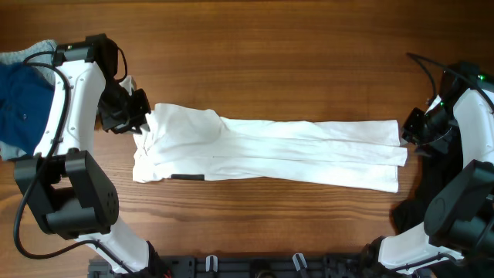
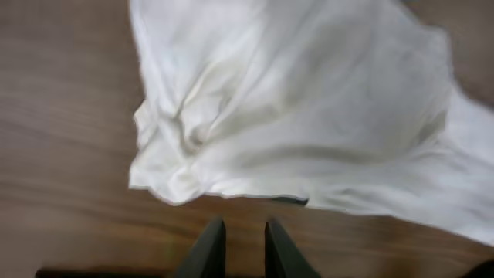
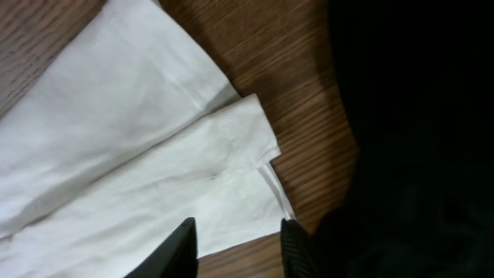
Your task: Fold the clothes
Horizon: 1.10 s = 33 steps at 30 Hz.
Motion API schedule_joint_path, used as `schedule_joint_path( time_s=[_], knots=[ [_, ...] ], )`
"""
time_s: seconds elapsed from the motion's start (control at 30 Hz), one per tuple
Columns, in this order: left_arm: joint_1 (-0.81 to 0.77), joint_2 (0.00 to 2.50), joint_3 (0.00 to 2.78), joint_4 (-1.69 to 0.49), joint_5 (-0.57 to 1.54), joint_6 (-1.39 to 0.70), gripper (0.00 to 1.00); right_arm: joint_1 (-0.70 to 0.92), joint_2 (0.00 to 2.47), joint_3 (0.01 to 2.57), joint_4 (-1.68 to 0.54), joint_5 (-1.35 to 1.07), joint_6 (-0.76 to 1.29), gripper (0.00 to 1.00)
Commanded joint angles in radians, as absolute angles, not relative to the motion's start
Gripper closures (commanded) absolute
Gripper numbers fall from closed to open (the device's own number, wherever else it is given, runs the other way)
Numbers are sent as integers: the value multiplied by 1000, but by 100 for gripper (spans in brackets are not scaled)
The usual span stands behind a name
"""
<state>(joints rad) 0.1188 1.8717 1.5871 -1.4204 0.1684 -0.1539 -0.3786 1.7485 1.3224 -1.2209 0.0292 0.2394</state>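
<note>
Clothes, 4 pcs: 1 white shirt [image 1: 270,150], 1 navy garment [image 1: 23,108], 1 grey-blue garment [image 1: 35,52], 1 black garment [image 3: 417,116]. Arms x2: left arm [image 1: 73,104], right arm [image 1: 472,123]. 1 table [image 1: 270,62].

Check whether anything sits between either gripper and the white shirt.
Nothing visible does. The left gripper hangs over bare table just off the bunched end of the white shirt; the right gripper is directly above its other end.

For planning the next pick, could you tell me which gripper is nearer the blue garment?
Left. The left gripper is at the white shirt's end nearest the blue garment; the right gripper is at the opposite end.
</note>
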Motion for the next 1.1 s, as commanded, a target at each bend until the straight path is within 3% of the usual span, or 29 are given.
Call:
schedule_joint_path(
  time_s=[0.0,0.1,0.33,0.63,1.07],
  knots=[
    [114,1846,1582,-1320,331,-142,75,-381,1744,1313,-1226,70,236,59],
    [73,1846,1582,-1175,359,-143,63,-381,1744,1313,-1224,67,236,58],
    [-82,1909,1581,-1059,286,-304,58,-381,1744,1313,-1220,67,235,57],
    [-218,2076,1581,-1002,274,-428,64,-380,1744,1313,-1211,68,226,57],
    [-283,2142,1581,-991,184,-428,61,-380,1744,1313,-1206,67,227,57]
  ],
)
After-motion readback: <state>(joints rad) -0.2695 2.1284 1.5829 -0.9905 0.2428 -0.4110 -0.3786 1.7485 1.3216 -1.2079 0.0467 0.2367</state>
